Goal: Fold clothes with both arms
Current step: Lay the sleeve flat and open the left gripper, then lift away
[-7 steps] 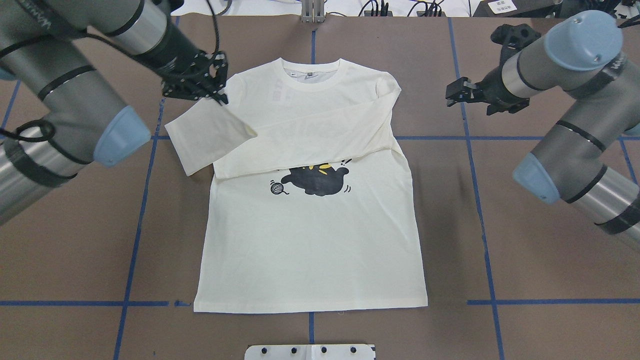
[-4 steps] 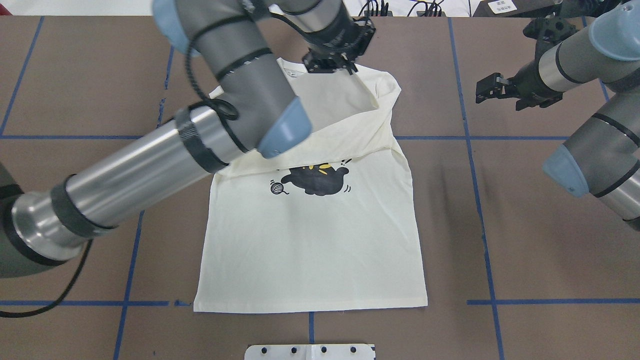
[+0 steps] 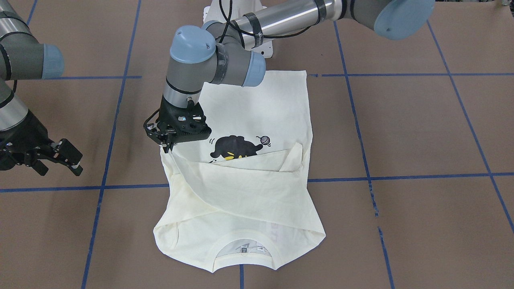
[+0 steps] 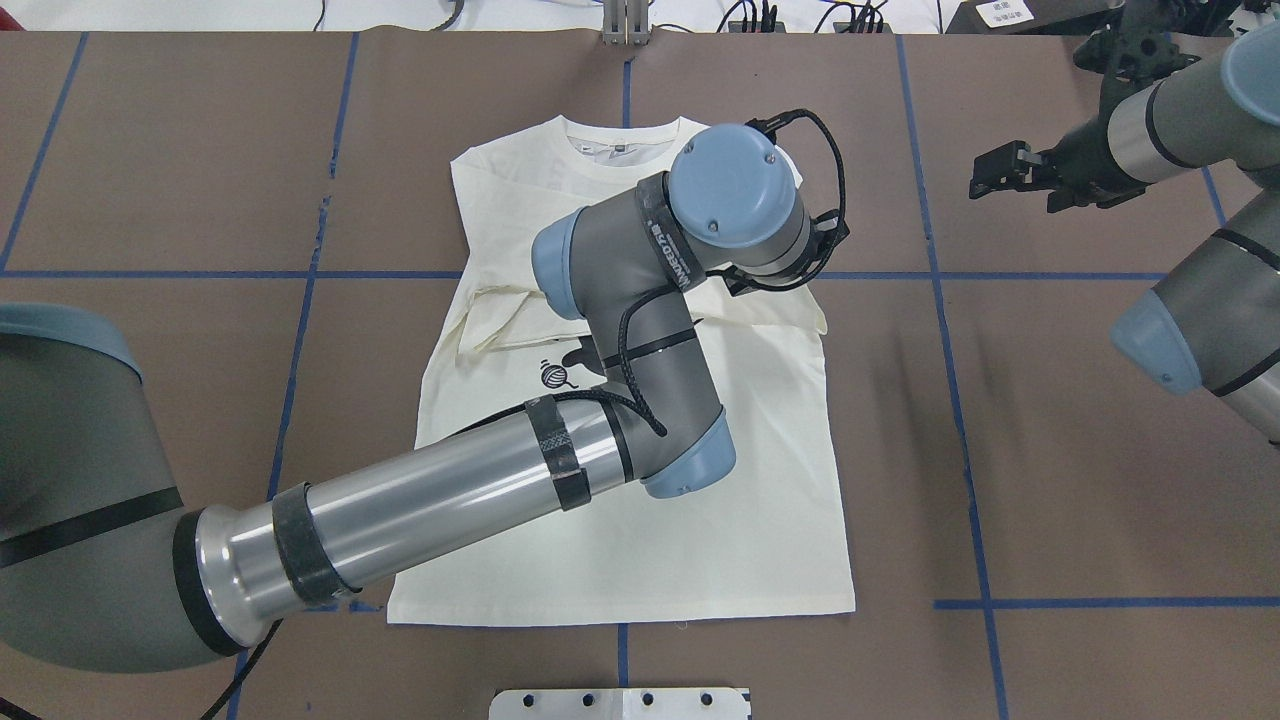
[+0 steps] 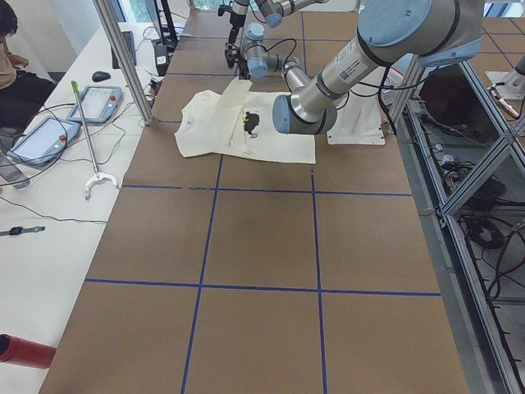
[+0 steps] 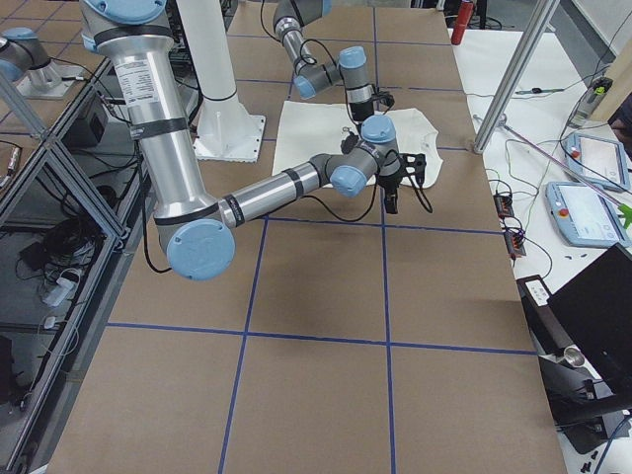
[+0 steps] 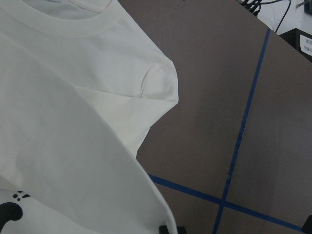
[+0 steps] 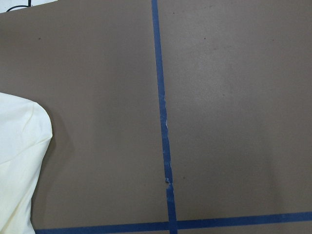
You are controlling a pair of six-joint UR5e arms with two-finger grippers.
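The cream long-sleeved T-shirt [image 4: 620,560] lies flat on the brown table, collar away from the robot's base. Both sleeves are folded across the chest [image 3: 241,188] just above the black cat print [image 3: 235,146]. My left arm reaches across the shirt. Its gripper [image 3: 166,147] is shut on the cuff of one sleeve at the shirt's edge on the robot's right side. In the overhead view that gripper is hidden under its own wrist. My right gripper [image 3: 68,158] is open and empty, well above bare table beside the shirt; it also shows in the overhead view [image 4: 1000,170].
Blue tape lines [image 4: 950,320] divide the brown table into squares. The white pedestal base [image 4: 620,703] stands at the near edge behind the shirt's hem. A side bench with tablets [image 5: 49,135] and cables runs along the far side.
My left arm has swept from the collar across to the shirt's right edge, dragging the sleeve over the chest. My right gripper has drawn back a little further right.
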